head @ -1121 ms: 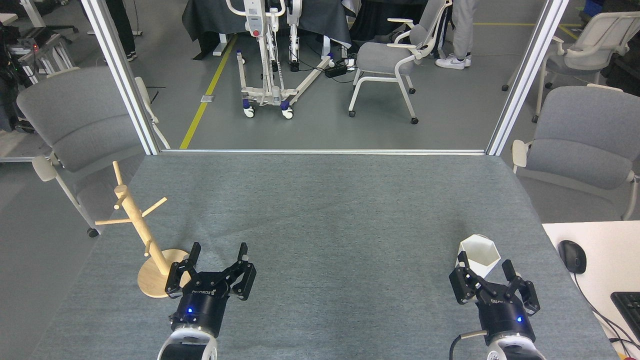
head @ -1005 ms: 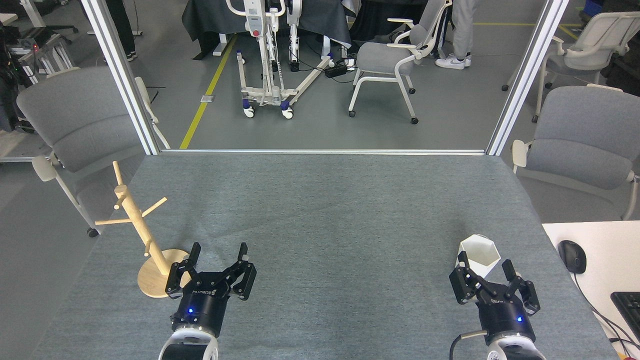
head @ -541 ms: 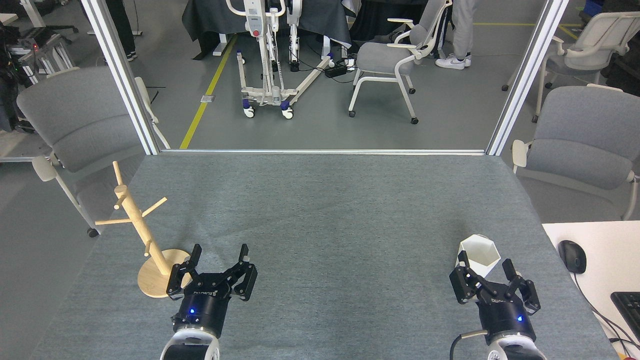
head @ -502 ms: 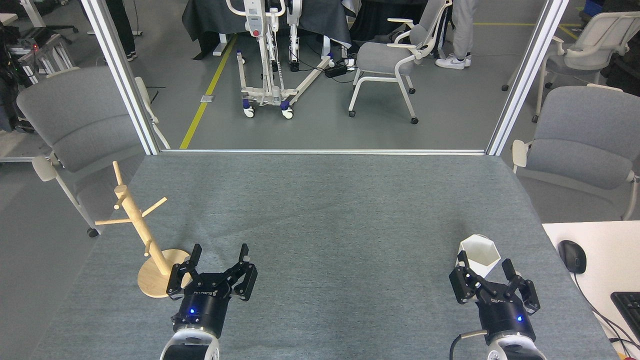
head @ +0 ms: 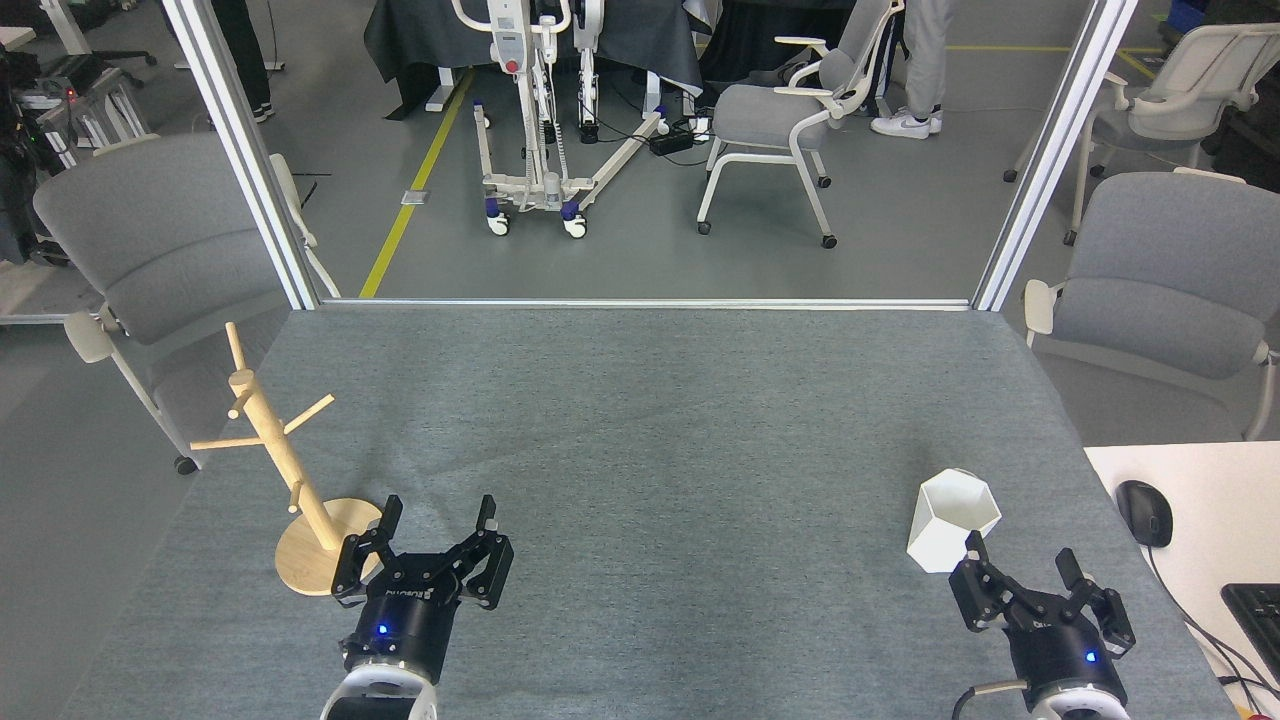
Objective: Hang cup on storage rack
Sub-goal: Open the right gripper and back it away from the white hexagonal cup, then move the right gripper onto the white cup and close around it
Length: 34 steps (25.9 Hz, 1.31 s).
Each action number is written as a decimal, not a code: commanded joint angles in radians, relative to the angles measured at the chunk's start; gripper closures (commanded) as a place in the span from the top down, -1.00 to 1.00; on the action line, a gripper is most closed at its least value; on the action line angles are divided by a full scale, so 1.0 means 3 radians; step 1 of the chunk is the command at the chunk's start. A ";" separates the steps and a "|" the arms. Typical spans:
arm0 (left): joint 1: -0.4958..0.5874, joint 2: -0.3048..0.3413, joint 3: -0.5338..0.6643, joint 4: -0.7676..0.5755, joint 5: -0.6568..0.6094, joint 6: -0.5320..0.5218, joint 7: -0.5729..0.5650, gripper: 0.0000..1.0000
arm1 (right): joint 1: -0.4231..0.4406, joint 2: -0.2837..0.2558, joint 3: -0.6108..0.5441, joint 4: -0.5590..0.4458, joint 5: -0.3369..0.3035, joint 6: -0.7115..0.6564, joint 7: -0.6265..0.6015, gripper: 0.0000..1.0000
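Both tools released; left tool [head: 437, 520] logo unreadable. Matte white hexagonal cup [head: 950, 520] just beyond right tool [head: 1020, 560], light wooden peg rack [head: 270, 450] beside left.

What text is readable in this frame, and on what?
Left hand: small white print across its black body, seen upside down and too blurred to read.
Right hand: a bit of white print, mostly hidden and not legible.
Cup, rack, table: no text.
Keyboard and mouse: nothing legible.
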 commanded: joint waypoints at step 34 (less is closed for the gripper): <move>-0.0041 -0.0051 -0.0041 0.0055 0.0000 0.0006 0.0007 0.99 | -0.0543 -0.0201 0.0258 0.1179 0.0077 -0.0450 -0.0575 1.00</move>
